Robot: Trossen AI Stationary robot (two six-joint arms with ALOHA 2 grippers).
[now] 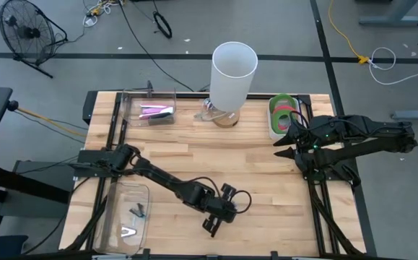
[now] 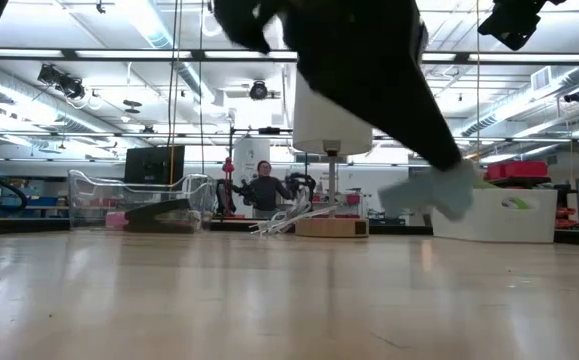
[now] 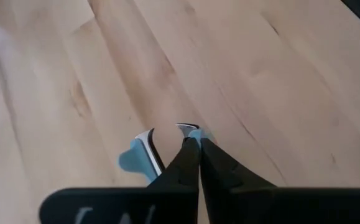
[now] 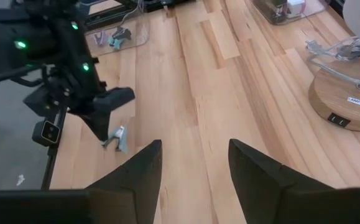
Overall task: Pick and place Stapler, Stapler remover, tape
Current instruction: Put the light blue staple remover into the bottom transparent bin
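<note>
- The left gripper (image 1: 212, 227) sits low over the near middle of the table (image 1: 266, 195), its arm stretched across from the left edge.
- In the left wrist view its fingers (image 3: 192, 158) are pressed together on a light blue and metal staple remover (image 3: 143, 155), which pokes out past the fingertips just above the bare wood.
- The right wrist view shows the same remover (image 4: 116, 138) as a small grey-blue piece under the tip of the left gripper (image 4: 105, 121), close to the table top; whether it touches the wood cannot be told.
- The right gripper (image 1: 286, 142) hovers at the right side of the table, just in front of a white bin (image 1: 275, 124).
- Its fingers (image 4: 136, 171) stand well apart with nothing between them.
- The tape (image 1: 284, 110) lies in that white bin at the far right: green rings with a red one among them.
- A clear tray (image 1: 149, 108) at the far left holds a dark stapler (image 1: 157, 113) with pink on top.
- A second clear tray (image 1: 125, 217) at the near left corner holds small dark and white pieces, too small to identify.
- A white lamp (image 1: 232, 76) on a round wooden base stands at the far middle, between the stapler tray and the bin.
- In the low view a person (image 2: 264, 188) sits in the room beyond the table.
</note>
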